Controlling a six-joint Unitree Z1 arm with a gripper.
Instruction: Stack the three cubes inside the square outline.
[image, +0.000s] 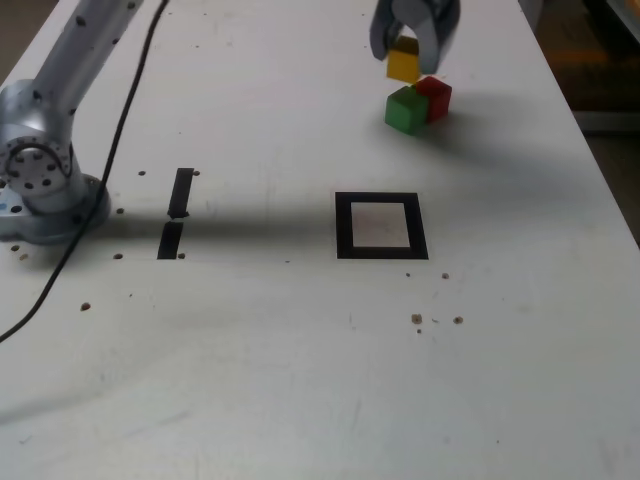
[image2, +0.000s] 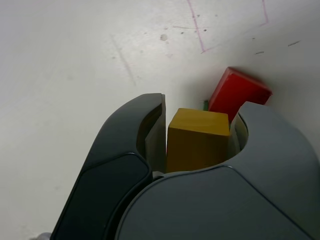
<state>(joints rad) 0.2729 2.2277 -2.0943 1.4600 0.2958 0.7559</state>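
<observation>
Square outline (image: 381, 226) sits on the worktop (image: 300, 380), nothing inside. Beyond it, toward the exterior view's right: green cube (image: 406, 110) touching red cube (image: 436, 98). Above them, my fingers (image: 408, 52) clamp the yellow cube (image: 403, 65).

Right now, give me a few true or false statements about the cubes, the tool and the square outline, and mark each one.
1. The tool is shut on the yellow cube. True.
2. The green cube sits inside the square outline. False: it is beyond the outline, beside the red cube.
3. The square outline holds no cube. True.
4. The red cube is stacked on the green one. False: both rest on the table, side by side.
</observation>
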